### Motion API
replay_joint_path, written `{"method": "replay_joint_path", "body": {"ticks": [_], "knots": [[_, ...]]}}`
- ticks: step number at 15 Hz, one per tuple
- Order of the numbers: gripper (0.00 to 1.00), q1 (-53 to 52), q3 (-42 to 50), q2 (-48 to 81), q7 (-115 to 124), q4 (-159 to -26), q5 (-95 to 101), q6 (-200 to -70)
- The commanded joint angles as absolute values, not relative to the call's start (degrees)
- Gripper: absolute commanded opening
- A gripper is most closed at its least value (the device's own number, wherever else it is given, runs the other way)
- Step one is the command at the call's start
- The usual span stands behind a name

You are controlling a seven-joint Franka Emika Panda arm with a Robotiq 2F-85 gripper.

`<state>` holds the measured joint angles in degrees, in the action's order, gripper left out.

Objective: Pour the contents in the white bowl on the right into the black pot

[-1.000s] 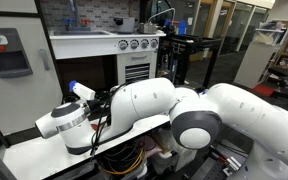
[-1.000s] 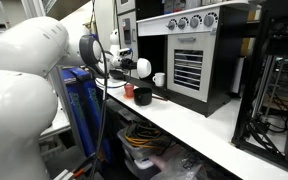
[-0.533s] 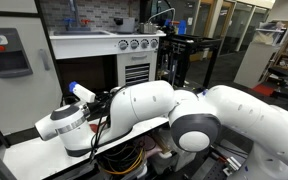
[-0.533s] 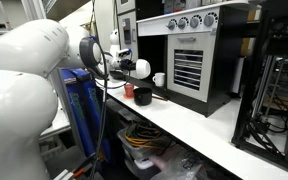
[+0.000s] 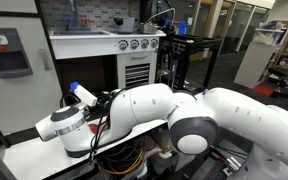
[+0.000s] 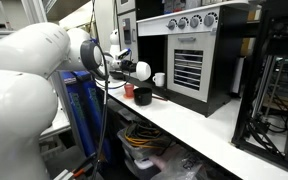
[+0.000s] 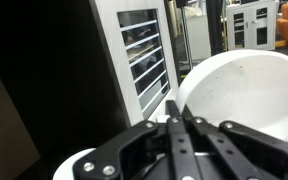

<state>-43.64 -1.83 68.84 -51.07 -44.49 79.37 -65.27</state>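
So the hand (image 7: 173,122) has its fingers pinched nearly together in the wrist view. As far as I can tell they're clamped on the rim of the white bowl (image 7: 246,85), which fills the right side of that view with its open mouth toward the camera. In an exterior view the bowl (image 6: 142,69) hangs clear of the worktop (image 6: 216,132) and looks to be roughly above the black pot (image 6: 144,97), which sits on the worktop in front of the toy oven (image 6: 189,60). I can't make out what's in the bowl, it just reads white inside.

What worries me:
- **Grip:** that's a thin rim pinch, so once the bowl tips it could swivel in the fingers or slip out and drop onto the pot.
- **Wrong target:** the orange cup (image 6: 129,92) stands just beside the pot, and a second white cup (image 6: 160,79) sits near it on the oven side. If the mouth isn't lined up, the stuff lands in the wrong vessel or on the worktop.
- **Margin:** the pot is only a little wider than the bowl, so a fast tip could throw things past its far rim.

In an exterior view the arm (image 5: 154,105) blocks the bowl and pot area, so no cross-check there.
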Motion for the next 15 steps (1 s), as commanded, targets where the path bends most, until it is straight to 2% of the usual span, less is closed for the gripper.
{"method": "replay_joint_path", "body": {"ticks": [1,15], "knots": [[0.01,-43.65,-1.57,71.25,-47.59,-40.48,79.17,-64.67],[0.01,-43.79,-0.65,71.27,-36.33,-42.03,78.67,-67.38]]}}
